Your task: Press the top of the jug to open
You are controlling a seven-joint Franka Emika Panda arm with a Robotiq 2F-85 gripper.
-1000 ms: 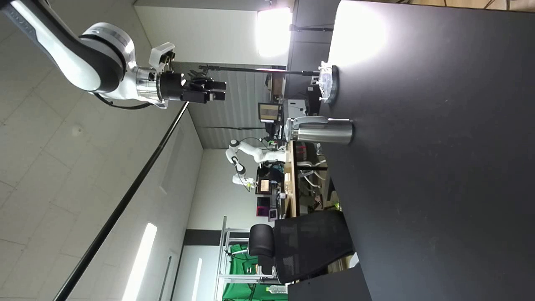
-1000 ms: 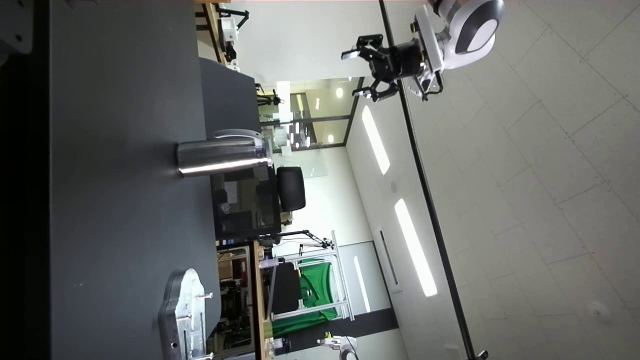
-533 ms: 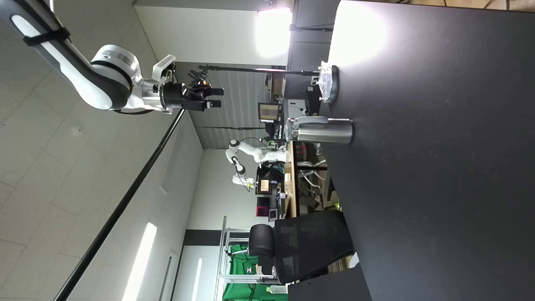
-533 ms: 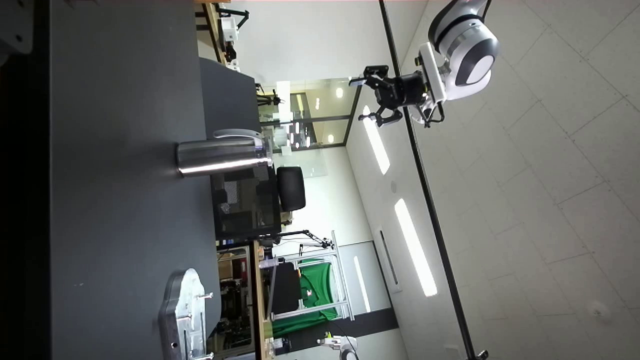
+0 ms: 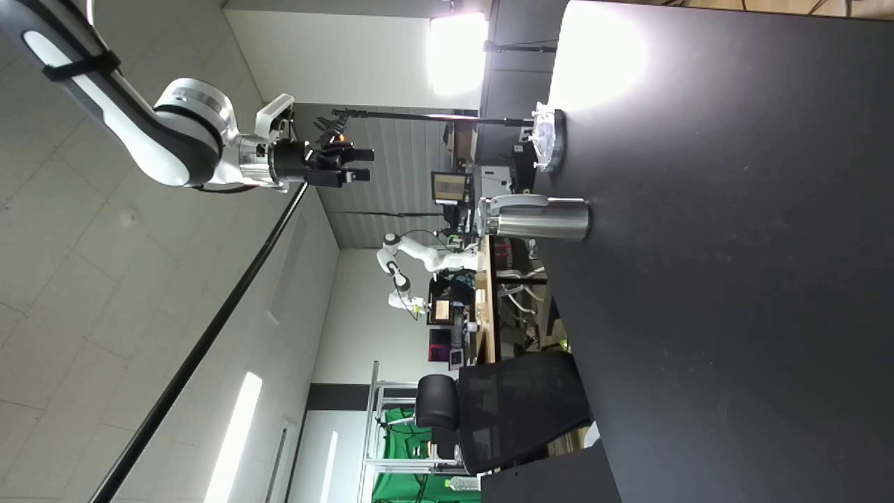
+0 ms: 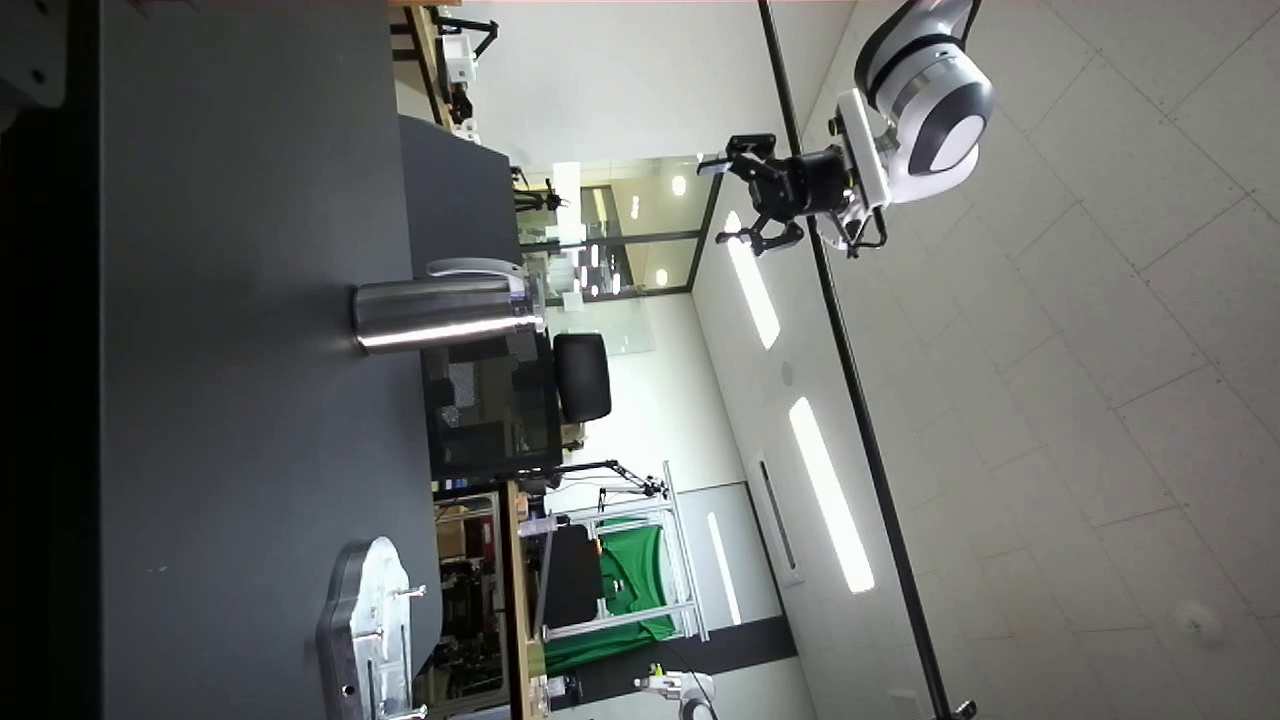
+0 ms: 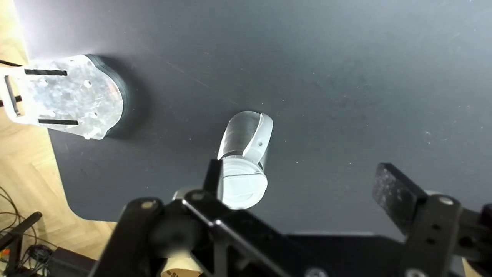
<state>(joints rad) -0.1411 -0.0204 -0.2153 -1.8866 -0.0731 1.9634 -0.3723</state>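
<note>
The jug [image 5: 541,220] stands upright on the dark table [image 5: 733,279]; it also shows in an exterior view [image 6: 440,315]. Both exterior pictures are turned sideways. It has a silver metallic body, a grey handle and a pale round top [image 7: 245,184] with a flat panel on it. My gripper [image 5: 363,164] hangs in the air well above the jug and off to one side, touching nothing; it also shows in an exterior view [image 6: 718,202]. In the wrist view the gripper [image 7: 303,184] is open and empty. Its left finger covers the left edge of the jug's top.
A silvery flat plate with slots and pegs [image 7: 77,96] lies on the table near its edge, apart from the jug; it shows in both exterior views [image 5: 548,137] [image 6: 372,640]. A black office chair [image 5: 524,412] stands beyond the table. A long black pole [image 5: 216,328] crosses the background.
My open gripper has shifted sideways toward the jug's side, mostly between the first and second moments. Since half a second ago it has barely moved. The jug and the plate have not moved.
</note>
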